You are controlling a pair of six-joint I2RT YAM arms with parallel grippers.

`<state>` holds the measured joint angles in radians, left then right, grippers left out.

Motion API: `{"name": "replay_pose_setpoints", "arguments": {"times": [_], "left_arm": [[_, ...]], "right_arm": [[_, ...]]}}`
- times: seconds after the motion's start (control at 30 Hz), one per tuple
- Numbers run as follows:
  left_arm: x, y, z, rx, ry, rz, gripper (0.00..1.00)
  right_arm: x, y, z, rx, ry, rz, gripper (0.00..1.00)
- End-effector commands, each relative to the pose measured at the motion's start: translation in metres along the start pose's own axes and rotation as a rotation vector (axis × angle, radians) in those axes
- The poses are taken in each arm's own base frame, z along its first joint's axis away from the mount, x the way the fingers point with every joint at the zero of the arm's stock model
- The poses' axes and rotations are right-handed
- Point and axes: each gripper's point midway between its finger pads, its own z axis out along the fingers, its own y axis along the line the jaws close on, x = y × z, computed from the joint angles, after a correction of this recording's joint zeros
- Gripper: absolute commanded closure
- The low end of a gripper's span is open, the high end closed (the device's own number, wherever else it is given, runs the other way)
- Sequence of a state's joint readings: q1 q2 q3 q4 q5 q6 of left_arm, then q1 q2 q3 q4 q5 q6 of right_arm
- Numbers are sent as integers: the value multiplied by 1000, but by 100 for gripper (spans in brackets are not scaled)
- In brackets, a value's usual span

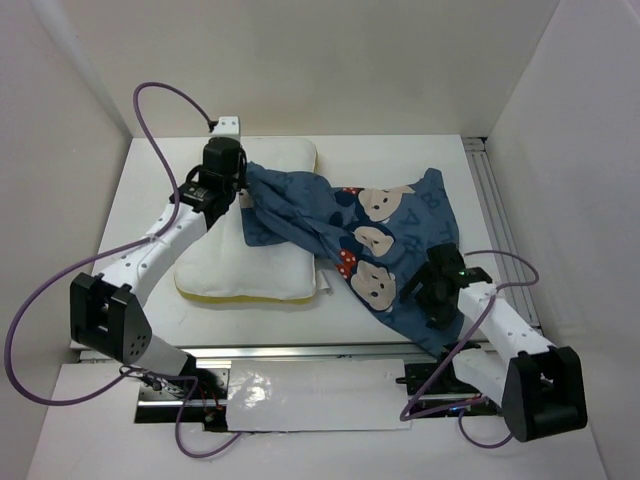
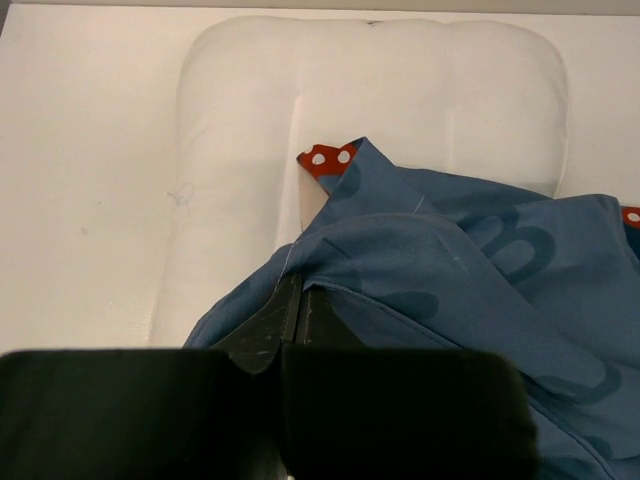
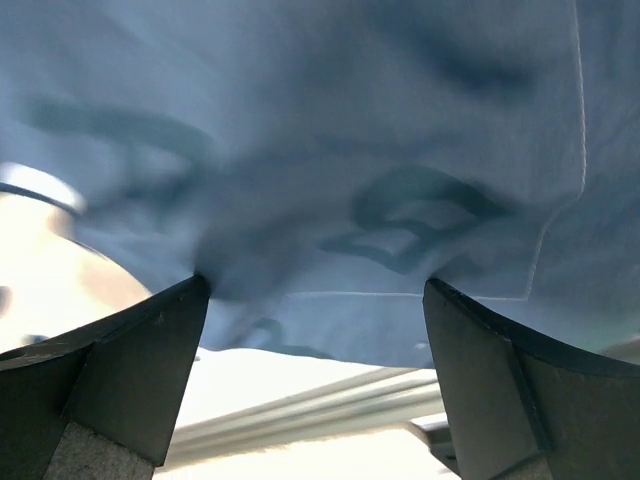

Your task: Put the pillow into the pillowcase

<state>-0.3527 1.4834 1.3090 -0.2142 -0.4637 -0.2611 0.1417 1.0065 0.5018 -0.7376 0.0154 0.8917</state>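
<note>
The white pillow (image 1: 250, 265) lies flat at the left of the table, its yellow edge showing at the front. The blue pillowcase (image 1: 390, 240) is draped from the pillow's far right corner out to the right. My left gripper (image 1: 228, 192) is shut on an edge of the pillowcase over the pillow's far end. In the left wrist view its gripper (image 2: 295, 295) pinches the blue pillowcase (image 2: 480, 280) above the pillow (image 2: 400, 90). My right gripper (image 1: 436, 292) is open at the pillowcase's near right edge. In the right wrist view both tips of the gripper (image 3: 315, 290) touch the pillowcase (image 3: 350, 150).
A metal rail (image 1: 497, 215) runs along the table's right side and another (image 1: 300, 353) along the front. White walls enclose the table. A white bracket (image 1: 228, 125) with a purple cable is mounted on the left gripper.
</note>
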Motion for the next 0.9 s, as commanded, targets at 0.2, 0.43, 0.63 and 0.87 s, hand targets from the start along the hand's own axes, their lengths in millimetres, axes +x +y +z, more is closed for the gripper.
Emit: {"name": "replay_pose_setpoints", "arguments": {"times": [0.2, 0.43, 0.63, 0.87], "left_arm": [[-23, 13, -8, -23, -57, -32, 100], [-19, 19, -10, -31, -54, -43, 100], [-19, 24, -19, -18, -62, -51, 100], [-47, 24, -42, 24, -130, -82, 100]], "right_arm": [[23, -3, 28, 120, 4, -27, 5], [3, 8, 55, 141, -97, 3, 27], [-17, 37, 63, 72, -184, -99, 100], [-108, 119, -53, -124, -556, -255, 100]]}}
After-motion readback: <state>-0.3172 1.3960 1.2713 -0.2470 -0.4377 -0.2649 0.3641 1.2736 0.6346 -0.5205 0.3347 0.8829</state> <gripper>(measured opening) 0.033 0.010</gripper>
